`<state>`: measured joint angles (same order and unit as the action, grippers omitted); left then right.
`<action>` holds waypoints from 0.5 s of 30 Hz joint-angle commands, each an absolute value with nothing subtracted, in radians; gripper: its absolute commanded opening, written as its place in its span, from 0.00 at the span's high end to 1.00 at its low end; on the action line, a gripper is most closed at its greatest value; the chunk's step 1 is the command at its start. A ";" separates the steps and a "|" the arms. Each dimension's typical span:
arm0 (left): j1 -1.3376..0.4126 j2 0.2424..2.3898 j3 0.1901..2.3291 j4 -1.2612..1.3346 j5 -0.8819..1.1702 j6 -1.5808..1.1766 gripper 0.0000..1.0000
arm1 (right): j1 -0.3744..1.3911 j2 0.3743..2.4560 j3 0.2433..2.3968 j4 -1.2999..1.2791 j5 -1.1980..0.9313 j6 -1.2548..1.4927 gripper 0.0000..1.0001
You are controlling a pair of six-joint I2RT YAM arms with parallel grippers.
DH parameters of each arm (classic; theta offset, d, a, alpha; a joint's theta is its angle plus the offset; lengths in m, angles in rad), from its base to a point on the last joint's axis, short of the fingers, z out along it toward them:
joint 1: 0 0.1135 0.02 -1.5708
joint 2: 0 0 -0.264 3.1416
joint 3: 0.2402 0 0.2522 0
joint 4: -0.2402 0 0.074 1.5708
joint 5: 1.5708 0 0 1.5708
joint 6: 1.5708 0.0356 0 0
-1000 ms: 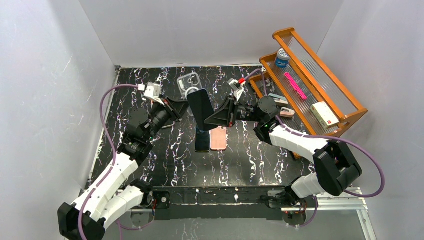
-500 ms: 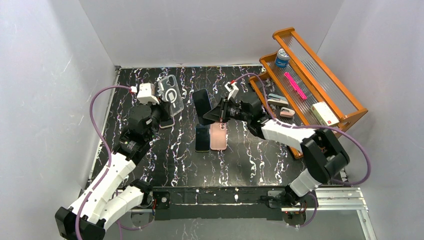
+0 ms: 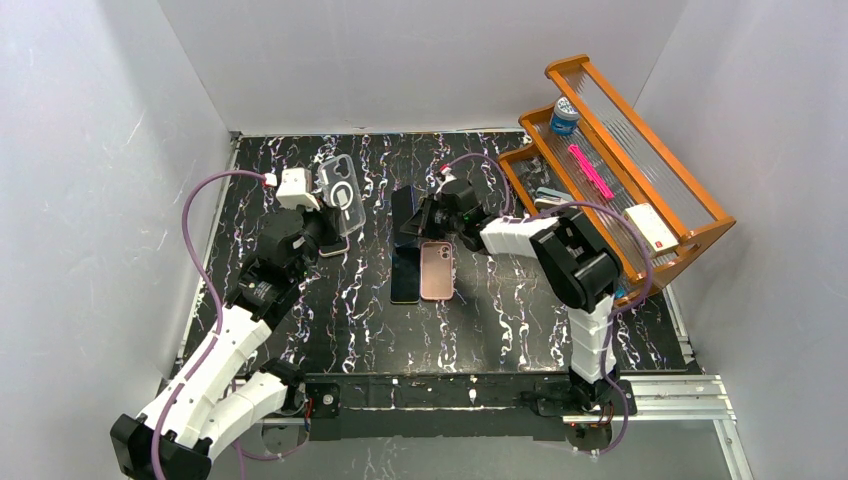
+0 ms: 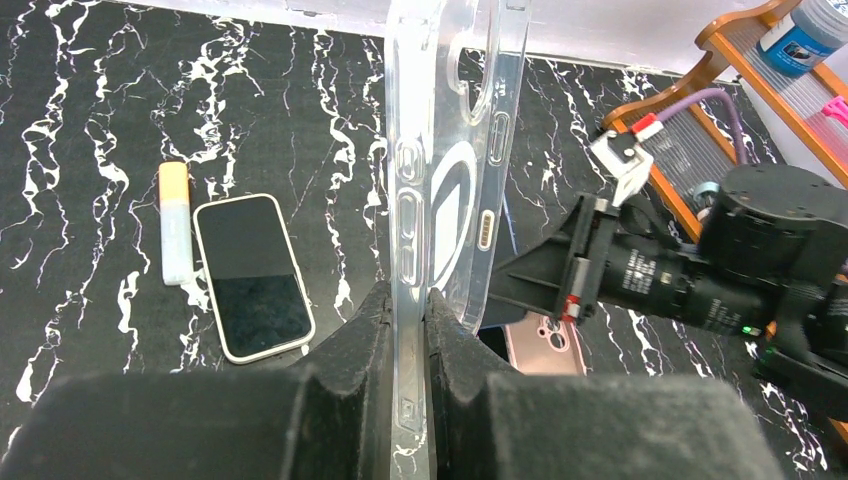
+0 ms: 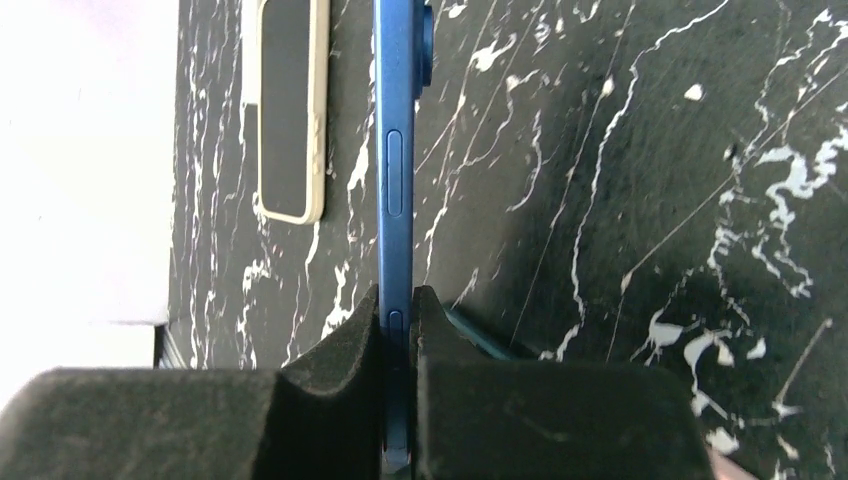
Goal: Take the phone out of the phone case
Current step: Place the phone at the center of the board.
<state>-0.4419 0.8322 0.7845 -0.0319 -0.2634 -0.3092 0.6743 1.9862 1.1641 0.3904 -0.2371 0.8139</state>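
Change: the clear phone case [image 4: 445,150] has travelled left, away from the blue phone [image 5: 398,150]. One second earlier they sat close together over the table centre; now they are well apart. The right arm has folded in tighter.
Task status: extraction judged complete, as phone and case are fully separated. Remaining, if anything: set both down.
Phone location: held on edge over the table centre, just beyond a black phone [image 3: 405,275] and a pink phone [image 3: 436,270] lying flat.
Case location: raised upright over the far-left part of the table.
Left gripper [image 4: 408,300]: clamped on the case's side wall.
Right gripper [image 5: 398,305]: clamped across the phone's two faces.
Phone build: thin rigid slab, matte blue rim, elongated side button, raised camera bump.
Case build: transparent glossy plastic, moulded button covers, white ring on the back panel.
Fingers [image 4: 350,340]: black, matte, foam-like.
Surroundings: black marble-pattern table [image 3: 500,300]; cream-cased phone [image 4: 250,275]; orange wooden rack [image 3: 640,150].
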 commanded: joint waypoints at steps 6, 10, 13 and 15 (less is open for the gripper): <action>-0.425 0.814 0.784 -0.018 -0.225 -0.313 1.00 | 0.665 2.098 1.325 0.425 -0.174 0.912 0.96; -0.425 0.808 0.780 -0.014 -0.217 -0.314 1.00 | 0.665 2.132 1.342 0.406 -0.194 0.930 0.89; -0.425 0.805 0.779 -0.010 -0.212 -0.317 1.00 | 0.665 2.131 1.327 0.399 -0.196 0.941 0.83; -0.425 0.804 0.777 -0.006 -0.203 -0.320 1.00 | 0.664 2.126 1.316 0.389 -0.191 0.942 0.77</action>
<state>-0.4309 0.8303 0.7788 -0.0311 -0.2173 -0.3141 0.6678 2.1426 1.2919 0.3603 -0.1932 0.9226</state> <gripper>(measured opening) 0.078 0.191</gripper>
